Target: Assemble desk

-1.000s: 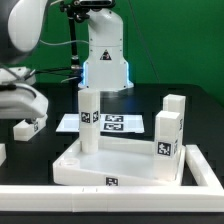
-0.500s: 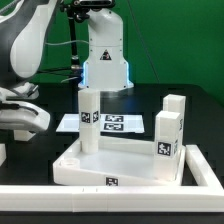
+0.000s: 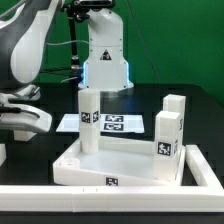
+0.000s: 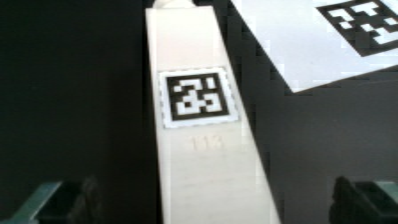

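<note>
Large white tabletop lying rim-up near the front rail, sockets facing up to take legs. Three legs standing in its corners: one toward the exterior view's left, two toward the right. Marker board flat behind, well clear. Fourth leg lying on black table, directly under the gripper; fingers apart, straddling it, apparently to grasp. Open room on both sides.
</note>
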`<state>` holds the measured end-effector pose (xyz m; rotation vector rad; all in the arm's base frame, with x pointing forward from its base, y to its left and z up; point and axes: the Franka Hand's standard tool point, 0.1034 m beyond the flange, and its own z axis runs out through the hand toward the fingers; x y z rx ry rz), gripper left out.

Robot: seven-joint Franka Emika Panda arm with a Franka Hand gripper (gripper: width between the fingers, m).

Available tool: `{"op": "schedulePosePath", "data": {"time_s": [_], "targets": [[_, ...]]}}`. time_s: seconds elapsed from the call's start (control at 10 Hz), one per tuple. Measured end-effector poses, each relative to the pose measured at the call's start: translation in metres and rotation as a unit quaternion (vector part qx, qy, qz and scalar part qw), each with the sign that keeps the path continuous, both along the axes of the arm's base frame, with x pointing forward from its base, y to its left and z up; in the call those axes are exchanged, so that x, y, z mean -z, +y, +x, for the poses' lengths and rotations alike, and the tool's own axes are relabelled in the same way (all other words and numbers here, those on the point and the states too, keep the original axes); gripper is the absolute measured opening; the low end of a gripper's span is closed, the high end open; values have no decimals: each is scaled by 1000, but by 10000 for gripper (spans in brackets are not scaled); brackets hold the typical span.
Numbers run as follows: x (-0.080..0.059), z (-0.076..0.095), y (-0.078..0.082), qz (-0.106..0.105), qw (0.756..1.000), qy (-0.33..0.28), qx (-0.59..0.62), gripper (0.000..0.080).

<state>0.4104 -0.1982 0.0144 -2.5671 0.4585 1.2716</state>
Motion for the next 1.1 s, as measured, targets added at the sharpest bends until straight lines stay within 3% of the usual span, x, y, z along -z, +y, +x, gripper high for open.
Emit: {"op": "schedulePosePath", "data": {"time_s": [0.1,0.2,0.3,0.4,1.0,1.1], "targets": [[0,0,0,0,1000,0,0,537],[0,0,0,0,1000,0,0,537],[0,0,0,0,1000,0,0,335],[0,0,0,0,1000,0,0,287],[-1,1,0,-1,1000,-2,0,287],[-14,11,4,1,1000,-12,-5,287]]}}
